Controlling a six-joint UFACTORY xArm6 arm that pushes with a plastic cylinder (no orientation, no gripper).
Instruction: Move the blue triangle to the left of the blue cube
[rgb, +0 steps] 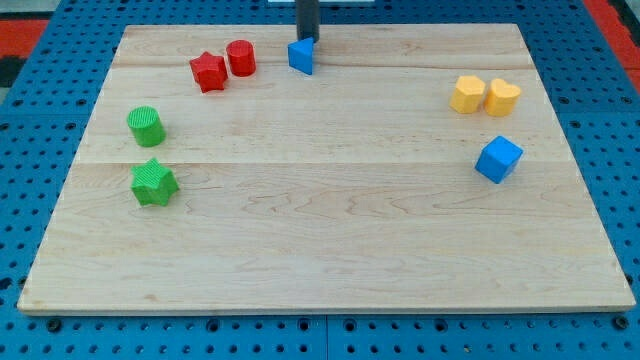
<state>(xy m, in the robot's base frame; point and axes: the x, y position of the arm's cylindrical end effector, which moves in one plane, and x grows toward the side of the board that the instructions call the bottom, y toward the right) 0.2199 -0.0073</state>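
Rod upright at far edge; no pincer fitted, bare tip (306, 38) touching blue triangle (301, 56) from behind; blue cube (498, 159) well apart, right, nearer.

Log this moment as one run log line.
tip: touching blue triangle, at its top side | blue cube: far right, apart | step: not done

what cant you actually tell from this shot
- My tip: the dark rod is cut off by the view's top edge, and its end sits right behind the blue triangular block, so contact cannot be confirmed.
- The two yellow blocks at the view's right: exact shapes too small to make out.
- Far faces of every block, including the blue cube, are hidden in this single view.
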